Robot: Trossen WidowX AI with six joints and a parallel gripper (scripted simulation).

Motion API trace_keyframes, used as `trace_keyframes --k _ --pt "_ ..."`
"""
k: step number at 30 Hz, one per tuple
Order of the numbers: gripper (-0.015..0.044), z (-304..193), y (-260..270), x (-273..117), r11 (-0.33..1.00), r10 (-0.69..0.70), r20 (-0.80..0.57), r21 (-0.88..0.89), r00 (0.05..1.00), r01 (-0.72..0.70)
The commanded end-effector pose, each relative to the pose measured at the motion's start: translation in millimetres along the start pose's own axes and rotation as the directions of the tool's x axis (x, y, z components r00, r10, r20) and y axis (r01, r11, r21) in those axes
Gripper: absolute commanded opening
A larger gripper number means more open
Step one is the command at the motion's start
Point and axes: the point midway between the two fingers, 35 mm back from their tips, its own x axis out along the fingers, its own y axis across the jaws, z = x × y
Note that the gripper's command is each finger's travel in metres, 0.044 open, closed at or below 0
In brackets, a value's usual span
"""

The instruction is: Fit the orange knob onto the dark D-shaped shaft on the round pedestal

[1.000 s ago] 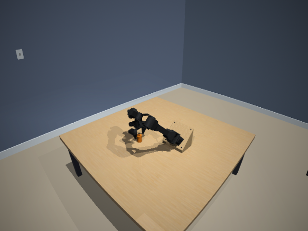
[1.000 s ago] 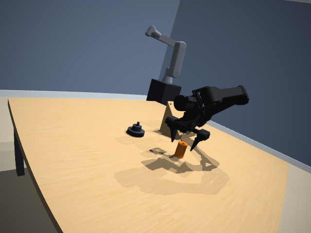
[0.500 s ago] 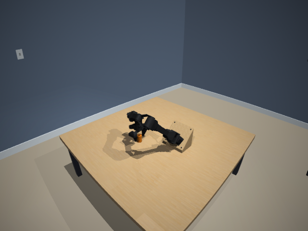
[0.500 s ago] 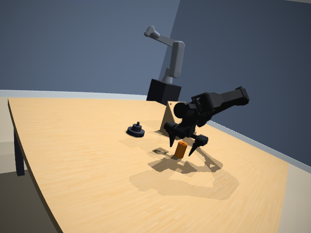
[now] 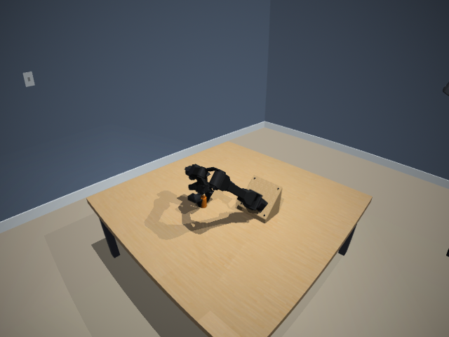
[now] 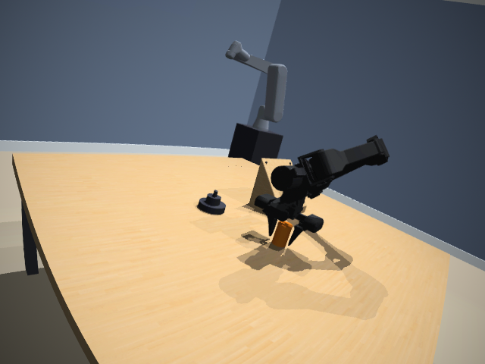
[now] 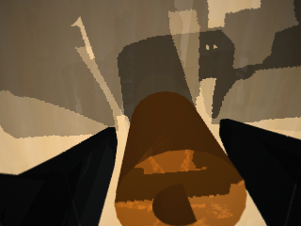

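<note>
The orange knob (image 5: pixel 204 201) (image 6: pixel 281 236) (image 7: pixel 162 127) stands upright on the table, its D-shaped hole facing up in the wrist view. My gripper (image 6: pixel 280 240) (image 7: pixel 167 130) points down around the knob, one finger on each side. It is partly open, with narrow gaps beside the knob, and does not hold it. The round pedestal (image 6: pixel 206 207) with its dark shaft (image 6: pixel 215 192) stands apart from the knob, to its left and farther back in the exterior view. The pedestal does not show in the top view or in the wrist view.
A wooden wedge-shaped block (image 5: pixel 274 203) (image 6: pixel 261 188) stands on the table (image 5: pixel 231 261) (image 6: pixel 136 254), behind the gripper in the exterior view and beside the arm's base in the top view. A grey robot arm (image 6: pixel 276 92) on a black box (image 6: pixel 255 142) is in the background.
</note>
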Motion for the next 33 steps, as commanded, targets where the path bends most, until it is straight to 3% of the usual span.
trace_keyframes --k 1,8,13,33 --pt "0.0177 0 1 0 1.0 0.005 0.002 0.002 1.0 -0.005" --pt "0.0131 0 1 0 1.0 0.005 0.002 0.002 1.0 -0.005" --pt "0.0 3 -2 -14 1.0 -0.002 0.007 0.01 1.0 0.002" --pt "0.0 -5 -11 -135 0.997 -0.007 0.039 0.075 0.999 0.004"
